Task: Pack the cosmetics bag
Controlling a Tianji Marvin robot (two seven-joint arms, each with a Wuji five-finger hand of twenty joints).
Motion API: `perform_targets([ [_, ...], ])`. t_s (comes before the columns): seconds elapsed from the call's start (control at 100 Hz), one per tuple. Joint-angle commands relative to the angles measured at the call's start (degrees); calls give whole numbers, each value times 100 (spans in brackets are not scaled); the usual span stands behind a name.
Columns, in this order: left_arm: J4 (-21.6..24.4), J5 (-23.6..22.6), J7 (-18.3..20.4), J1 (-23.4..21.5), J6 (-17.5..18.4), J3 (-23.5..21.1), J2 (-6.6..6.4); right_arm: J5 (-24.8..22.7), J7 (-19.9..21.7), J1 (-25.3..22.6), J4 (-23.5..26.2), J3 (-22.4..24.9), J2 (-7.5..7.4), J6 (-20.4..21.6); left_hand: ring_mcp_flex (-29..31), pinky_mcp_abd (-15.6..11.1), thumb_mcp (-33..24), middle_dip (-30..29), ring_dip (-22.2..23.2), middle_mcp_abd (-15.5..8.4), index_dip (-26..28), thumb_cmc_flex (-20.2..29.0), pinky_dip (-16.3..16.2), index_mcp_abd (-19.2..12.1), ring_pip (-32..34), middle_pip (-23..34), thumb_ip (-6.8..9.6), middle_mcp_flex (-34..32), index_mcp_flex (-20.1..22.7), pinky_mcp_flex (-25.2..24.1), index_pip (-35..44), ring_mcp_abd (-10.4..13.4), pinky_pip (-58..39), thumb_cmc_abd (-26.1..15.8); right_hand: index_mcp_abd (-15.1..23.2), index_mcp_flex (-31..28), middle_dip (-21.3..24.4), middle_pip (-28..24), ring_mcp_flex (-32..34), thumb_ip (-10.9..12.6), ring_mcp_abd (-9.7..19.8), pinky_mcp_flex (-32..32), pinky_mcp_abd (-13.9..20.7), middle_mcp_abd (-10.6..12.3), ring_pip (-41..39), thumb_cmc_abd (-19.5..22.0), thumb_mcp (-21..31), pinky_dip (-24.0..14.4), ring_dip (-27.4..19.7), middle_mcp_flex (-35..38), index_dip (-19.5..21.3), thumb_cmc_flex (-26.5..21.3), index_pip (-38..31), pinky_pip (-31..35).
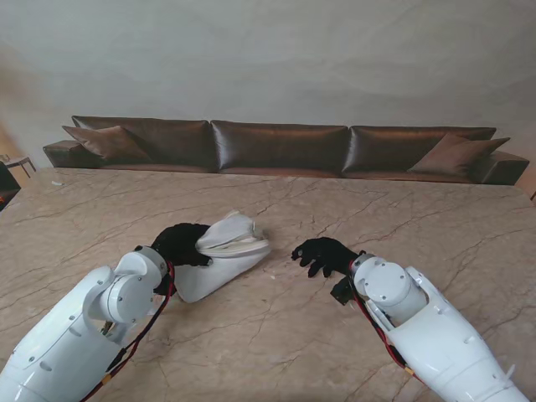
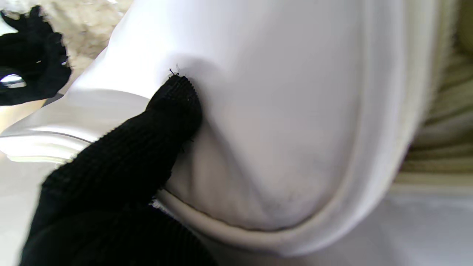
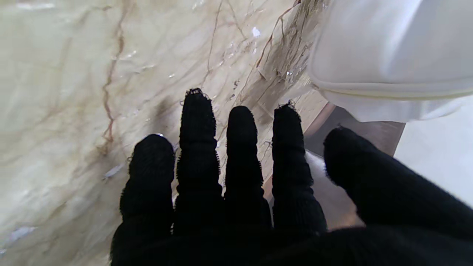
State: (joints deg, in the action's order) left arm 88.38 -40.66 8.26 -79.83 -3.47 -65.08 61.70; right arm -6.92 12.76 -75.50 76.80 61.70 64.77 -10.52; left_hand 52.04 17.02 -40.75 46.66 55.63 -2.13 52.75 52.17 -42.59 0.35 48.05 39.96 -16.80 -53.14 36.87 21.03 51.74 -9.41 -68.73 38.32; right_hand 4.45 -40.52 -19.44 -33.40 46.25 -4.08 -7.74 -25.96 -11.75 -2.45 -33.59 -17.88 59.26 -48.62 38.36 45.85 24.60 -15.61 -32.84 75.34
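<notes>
Gloved in black, the left hand (image 1: 180,244) grasps the near-left end of the white cosmetics bag (image 1: 219,266) in the stand's view, with the bag lying tilted on the marble table (image 1: 276,335) a little left of centre. Its mouth faces right and away from me; nothing of its contents shows. The right hand (image 1: 322,255), also in a black glove, sits just to the right of the bag, apart from it, fingers loosely spread and holding nothing. A brown sofa (image 1: 280,147) runs along the far edge.

Along the left wrist, one black fingertip (image 2: 177,101) presses a dent into the bag's white fabric (image 2: 288,122). No label or writing can be read on it.

Along the right wrist, the fingers (image 3: 197,122) stand apart over the veined tabletop (image 3: 74,74), the bag's piped edge (image 3: 391,88) beyond the thumb.
</notes>
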Motion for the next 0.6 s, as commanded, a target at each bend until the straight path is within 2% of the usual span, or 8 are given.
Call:
perform_targets([
  [0.0,175,74,-3,-100,58,-74,-6,34,30,47,-71,-21,40,-2,110,95,-848,447,255,-795,722,1254,-119,-1395,287,919,820,-389,1030,-99,1828,83,20,-2053,80,1,-54,-159,-22,-27,-99,-20,7,17,-105,-199,-103,-23,48,-42,107,257,-67,164],
  [0.22,460,197,31,-435,425,-384,-22,248,-137,204,-338,-93,141,71,71,76,-755,493,319,-769,829,1294,-230,-1394,204,906,830,-384,1034,-173,1774,28,125,-2085,305,633,47,50,-502,-49,-31,166,43,31,9,-245,-7,-60,13,-833,15,127,311,184],
  [0.39,656,149,60,-624,648,-533,-42,356,-276,355,-509,-204,213,293,58,62,-731,513,317,-790,850,1287,-251,-1392,172,895,827,-379,1006,-228,1745,32,171,-2100,546,941,87,59,-1290,-48,95,456,149,57,51,-196,128,-207,117,-1585,-10,-5,254,114],
  [0.51,762,106,31,-733,766,-595,-45,438,-403,490,-651,-304,281,425,73,60,-724,524,313,-797,868,1274,-276,-1405,154,885,827,-388,982,-241,1724,34,182,-2099,527,963,88,8,-1771,-64,168,675,215,67,-15,-222,197,-325,233,-1883,-37,-49,210,59],
  [0.59,804,102,52,-772,817,-606,-52,525,-345,626,-767,-415,302,455,67,59,-718,531,309,-806,886,1265,-282,-1415,133,871,821,-380,964,-273,1710,40,222,-2095,486,1019,101,10,-2088,-86,217,827,277,74,-37,-174,175,-381,287,-2071,-69,-58,229,-12],
])
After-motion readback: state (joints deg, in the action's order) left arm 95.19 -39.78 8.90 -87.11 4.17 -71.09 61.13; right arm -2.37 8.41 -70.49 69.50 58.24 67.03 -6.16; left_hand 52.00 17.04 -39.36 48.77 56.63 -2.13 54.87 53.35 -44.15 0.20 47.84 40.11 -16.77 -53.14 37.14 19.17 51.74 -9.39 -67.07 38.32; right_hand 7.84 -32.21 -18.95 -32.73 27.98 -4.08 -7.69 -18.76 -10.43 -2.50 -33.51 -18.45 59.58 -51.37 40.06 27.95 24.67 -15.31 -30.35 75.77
